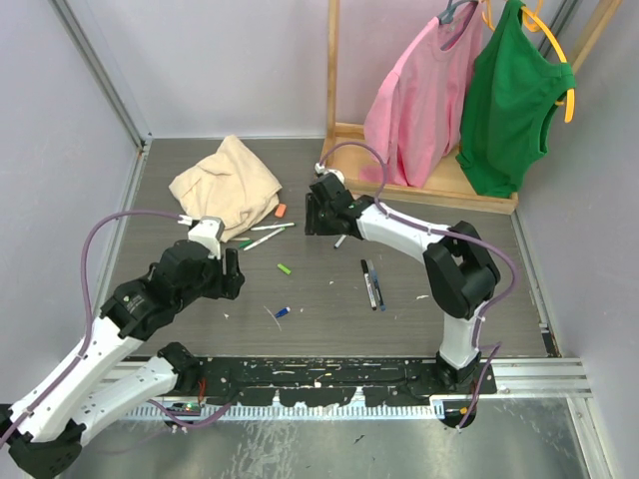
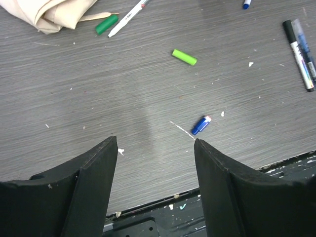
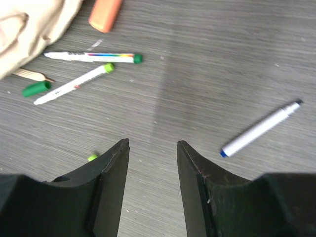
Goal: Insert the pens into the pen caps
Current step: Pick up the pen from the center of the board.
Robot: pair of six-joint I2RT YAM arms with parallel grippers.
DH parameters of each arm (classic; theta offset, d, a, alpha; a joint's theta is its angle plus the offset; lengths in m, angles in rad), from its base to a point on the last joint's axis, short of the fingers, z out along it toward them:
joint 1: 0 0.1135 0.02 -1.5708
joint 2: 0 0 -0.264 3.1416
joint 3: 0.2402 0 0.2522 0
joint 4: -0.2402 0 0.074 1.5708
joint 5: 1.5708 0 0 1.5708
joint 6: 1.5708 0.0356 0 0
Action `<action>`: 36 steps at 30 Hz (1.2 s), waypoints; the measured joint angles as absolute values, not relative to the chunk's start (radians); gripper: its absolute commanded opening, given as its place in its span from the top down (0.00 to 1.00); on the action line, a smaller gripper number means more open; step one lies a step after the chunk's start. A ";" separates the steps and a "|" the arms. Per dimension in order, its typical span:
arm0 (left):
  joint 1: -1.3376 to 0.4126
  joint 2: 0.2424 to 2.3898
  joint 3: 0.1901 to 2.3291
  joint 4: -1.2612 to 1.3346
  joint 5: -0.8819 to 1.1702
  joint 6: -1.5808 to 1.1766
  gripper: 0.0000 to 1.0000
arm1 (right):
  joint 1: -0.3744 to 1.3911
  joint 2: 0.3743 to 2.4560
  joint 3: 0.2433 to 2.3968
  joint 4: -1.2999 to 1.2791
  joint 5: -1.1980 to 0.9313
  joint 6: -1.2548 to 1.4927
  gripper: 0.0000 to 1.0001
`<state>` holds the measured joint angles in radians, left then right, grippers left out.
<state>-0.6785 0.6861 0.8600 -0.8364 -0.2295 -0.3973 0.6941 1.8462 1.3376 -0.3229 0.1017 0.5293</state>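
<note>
Robotics lab test cell.
Plain panel walls (image 1: pixel 230 60), metal mounting rail (image 1: pixel 544 371), grey table (image 1: pixel 329 309), wooden clothes rack (image 1: pixel 331 70).

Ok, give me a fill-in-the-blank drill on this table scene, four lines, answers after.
1. The left gripper and right gripper both stand ____ and hold nothing.
2. The orange cap lies next to the beige ____.
3. The cap nearest the left gripper is coloured ____.
4. The two white pens near the orange cap both have ____ ends.
Missing words: open; cloth; blue; green.
</note>
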 measured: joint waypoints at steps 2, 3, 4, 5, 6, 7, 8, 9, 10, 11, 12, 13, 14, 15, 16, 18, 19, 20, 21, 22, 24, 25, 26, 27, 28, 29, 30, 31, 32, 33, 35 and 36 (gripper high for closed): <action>-0.678 0.688 0.860 -0.850 -0.239 -0.394 0.34 | 0.709 1.875 1.377 -0.323 0.103 0.535 0.51; -0.678 0.678 0.860 -0.855 -0.244 -0.392 0.34 | 0.721 1.893 1.401 -0.323 0.102 0.533 0.51; -0.678 0.662 0.860 -0.859 -0.252 -0.392 0.34 | 0.733 1.912 1.425 -0.322 0.097 0.522 0.51; -0.678 0.643 0.860 -0.861 -0.259 -0.391 0.34 | 0.745 1.930 1.448 -0.321 0.083 0.502 0.51; -0.678 0.624 0.860 -0.864 -0.265 -0.391 0.34 | 0.754 1.949 1.471 -0.320 0.062 0.477 0.51; -0.678 0.601 0.860 -0.869 -0.273 -0.392 0.34 | 0.761 1.970 1.496 -0.316 0.027 0.435 0.51; -0.678 0.586 0.860 -0.873 -0.277 -0.392 0.34 | 0.766 1.983 1.509 -0.310 -0.001 0.400 0.51; -0.678 0.566 0.862 -0.877 -0.282 -0.392 0.34 | 0.772 1.997 1.520 -0.301 -0.036 0.352 0.50; -0.678 0.552 0.865 -0.883 -0.287 -0.392 0.34 | 0.776 2.007 1.525 -0.292 -0.074 0.300 0.50; -0.678 0.543 0.869 -0.889 -0.290 -0.393 0.34 | 0.778 2.014 1.528 -0.291 -0.102 0.258 0.50; -0.678 0.540 0.872 -0.894 -0.294 -0.393 0.34 | 0.778 2.024 1.535 -0.295 -0.134 0.204 0.50; -0.678 0.538 0.875 -0.899 -0.297 -0.393 0.34 | 0.778 2.038 1.554 -0.303 -0.166 0.142 0.50; -0.678 0.537 0.876 -0.900 -0.300 -0.394 0.34 | 0.777 2.054 1.576 -0.313 -0.188 0.095 0.50; -0.678 0.535 0.876 -0.903 -0.303 -0.394 0.34 | 0.776 2.076 1.608 -0.326 -0.212 0.041 0.50; -0.678 0.533 0.876 -0.905 -0.304 -0.395 0.34 | 0.776 2.099 1.645 -0.336 -0.232 -0.014 0.49; -0.678 0.528 0.876 -0.910 -0.305 -0.396 0.34 | 0.776 2.136 1.702 -0.354 -0.264 -0.107 0.49; -0.678 0.526 0.876 -0.910 -0.305 -0.396 0.34 | 0.776 2.154 1.733 -0.368 -0.281 -0.162 0.49; -0.678 0.525 0.876 -0.910 -0.305 -0.396 0.34 | 0.775 2.164 1.748 -0.374 -0.293 -0.200 0.49; -0.678 0.525 0.876 -0.910 -0.305 -0.396 0.33 | 0.775 2.175 1.766 -0.388 -0.306 -0.246 0.49; -0.678 0.525 0.876 -0.910 -0.305 -0.396 0.33 | 0.775 2.183 1.781 -0.402 -0.318 -0.288 0.49; -0.678 0.525 0.876 -0.910 -0.305 -0.397 0.33 | 0.775 2.208 1.826 -0.442 -0.341 -0.376 0.49; -0.678 0.525 0.876 -0.910 -0.305 -0.397 0.33 | 0.775 2.218 1.842 -0.451 -0.348 -0.409 0.49; -0.678 0.524 0.876 -0.910 -0.305 -0.398 0.33 | 0.775 2.230 1.860 -0.463 -0.360 -0.456 0.49; -0.678 0.524 0.876 -0.910 -0.305 -0.398 0.33 | 0.775 2.237 1.867 -0.469 -0.368 -0.487 0.49; -0.678 0.524 0.876 -0.910 -0.305 -0.399 0.33 | 0.775 2.242 1.871 -0.479 -0.376 -0.522 0.49; -0.678 0.523 0.876 -0.910 -0.305 -0.399 0.33 | 0.775 2.246 1.872 -0.490 -0.385 -0.551 0.49; -0.678 0.523 0.876 -0.910 -0.305 -0.400 0.33 | 0.775 2.249 1.872 -0.500 -0.392 -0.577 0.49; -0.678 0.523 0.876 -0.910 -0.306 -0.400 0.33 | 0.775 2.251 1.874 -0.507 -0.397 -0.594 0.49; -0.678 0.523 0.876 -0.910 -0.307 -0.400 0.33 | 0.775 2.256 1.877 -0.511 -0.404 -0.612 0.49; -0.678 0.523 0.876 -0.910 -0.308 -0.399 0.33 | 0.775 2.263 1.883 -0.514 -0.411 -0.630 0.49; -0.678 0.523 0.876 -0.910 -0.310 -0.400 0.33 | 0.775 2.281 1.905 -0.527 -0.420 -0.651 0.49; -0.678 0.523 0.875 -0.910 -0.311 -0.400 0.32 | 0.775 2.294 1.923 -0.534 -0.425 -0.659 0.49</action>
<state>-0.6785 0.5228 0.8749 -0.9100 -0.3107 -0.4000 0.7753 2.2944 1.9232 -0.5343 -0.4248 -0.6594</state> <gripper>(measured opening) 0.668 0.509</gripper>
